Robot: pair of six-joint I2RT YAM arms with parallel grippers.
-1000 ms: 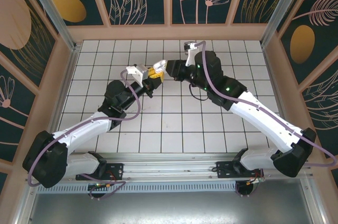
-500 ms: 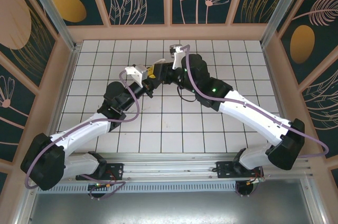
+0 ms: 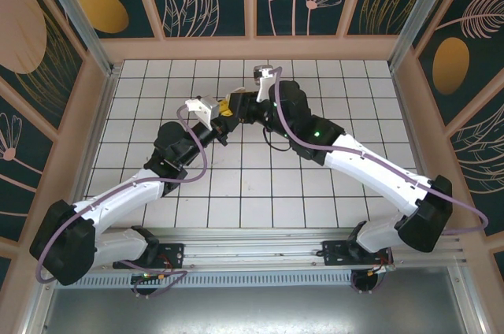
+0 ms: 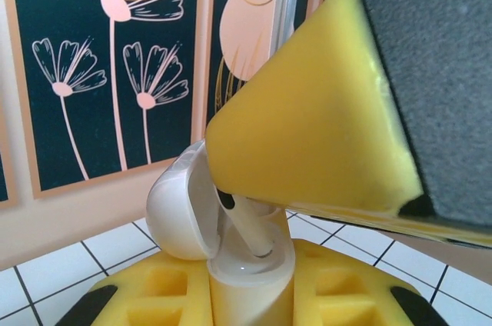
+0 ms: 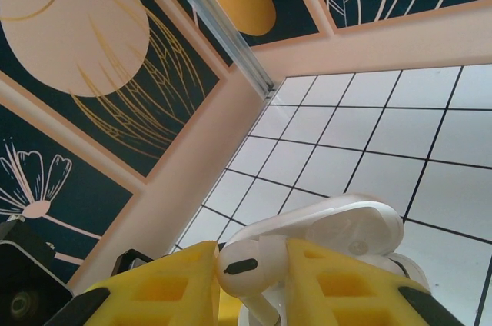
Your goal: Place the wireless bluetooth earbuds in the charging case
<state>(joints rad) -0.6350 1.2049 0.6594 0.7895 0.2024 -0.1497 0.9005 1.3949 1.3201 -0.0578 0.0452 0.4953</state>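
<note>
Both arms meet above the far middle of the white tiled surface [image 3: 260, 184], so the insertion is done in the air rather than on the tiles.

The left end effector [image 4: 250, 297] is closed narrowly on the small rounded white plastic charging case [image 4: 247, 271], its yellow foam fingers [image 4: 165, 289] pressing the body from either side. The case stands upright with its hinged lid [image 4: 181, 214] tipped back, which leaves the socket open from above and gives the other arm a steady target.

The right end effector [image 5: 250, 284] pinches a glossy white plastic earbud [image 5: 244, 266] by its head, stem pointing down. That grip leaves the stem free to lead the way in. In the left wrist view the earbud [image 4: 250, 227] has its stem reaching into the mouth of the case, under the right arm's big yellow finger [image 4: 307, 134]. It looks only partly in, not seated.

From above, the left end effector [image 3: 223, 111] and right end effector [image 3: 242, 103] are nearly touching. The next move likely calls for a gentle downward push, well aligned, before letting go; a tilt could jam the stem against the rim.
</note>
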